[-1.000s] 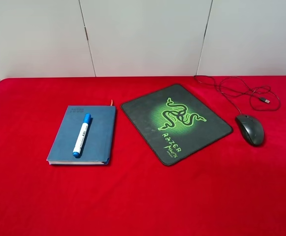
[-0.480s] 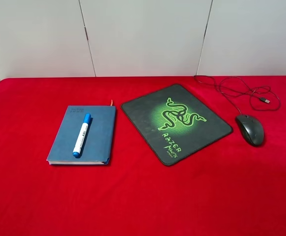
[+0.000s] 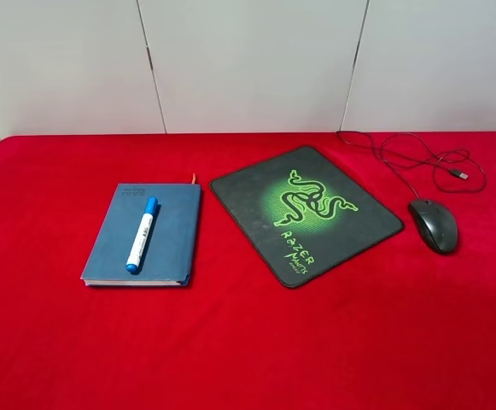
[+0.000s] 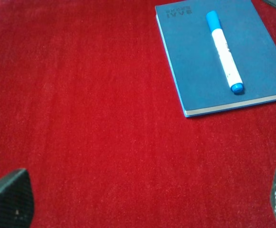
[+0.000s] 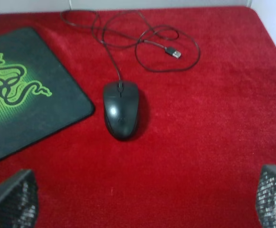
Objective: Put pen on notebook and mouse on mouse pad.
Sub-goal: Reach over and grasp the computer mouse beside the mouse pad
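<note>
The white pen with blue cap (image 3: 141, 233) lies lengthwise on the blue notebook (image 3: 175, 231), left of centre on the red cloth. The black mouse (image 3: 434, 225) sits on the cloth just right of the black Razer mouse pad (image 3: 256, 201), not touching it, its cable (image 3: 418, 158) coiled behind. Neither arm shows in the high view. In the left wrist view the left gripper (image 4: 145, 199) is open and empty, well short of the notebook (image 4: 195, 61) and pen (image 4: 224, 52). The right gripper (image 5: 142, 199) is open, with the mouse (image 5: 121, 108) ahead between its fingertips and the pad (image 5: 57, 90) beside it.
A red cloth (image 3: 248, 342) covers the whole table, and a white panelled wall (image 3: 248, 60) stands behind it. The cable's USB plug (image 3: 458, 174) lies at the back right, near the cloth's right edge.
</note>
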{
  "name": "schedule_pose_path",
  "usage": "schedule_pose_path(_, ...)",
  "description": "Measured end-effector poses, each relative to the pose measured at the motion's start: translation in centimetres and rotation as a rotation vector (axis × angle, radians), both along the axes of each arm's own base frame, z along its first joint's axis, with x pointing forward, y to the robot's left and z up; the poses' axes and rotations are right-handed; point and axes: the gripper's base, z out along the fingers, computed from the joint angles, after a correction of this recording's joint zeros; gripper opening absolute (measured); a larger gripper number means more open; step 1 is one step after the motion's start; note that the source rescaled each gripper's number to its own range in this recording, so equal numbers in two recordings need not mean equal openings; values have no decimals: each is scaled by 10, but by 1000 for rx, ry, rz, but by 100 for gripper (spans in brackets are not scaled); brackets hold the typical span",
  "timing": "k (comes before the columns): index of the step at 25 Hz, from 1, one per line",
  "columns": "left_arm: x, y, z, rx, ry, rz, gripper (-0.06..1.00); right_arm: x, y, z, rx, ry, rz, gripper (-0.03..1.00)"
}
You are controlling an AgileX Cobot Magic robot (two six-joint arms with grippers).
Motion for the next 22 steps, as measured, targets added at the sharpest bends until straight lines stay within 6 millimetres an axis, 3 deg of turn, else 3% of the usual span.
schedule_pose_path(8,0,0,0,0,0,0,100,66,-1,27,-19,176,14,100)
schedule_pose_path(13,0,0,0,0,0,0,100,109,0,28,-52,301,52,100)
schedule_pose_path(22,0,0,0,0,0,0,100,181,24,16,-82,484,180,100)
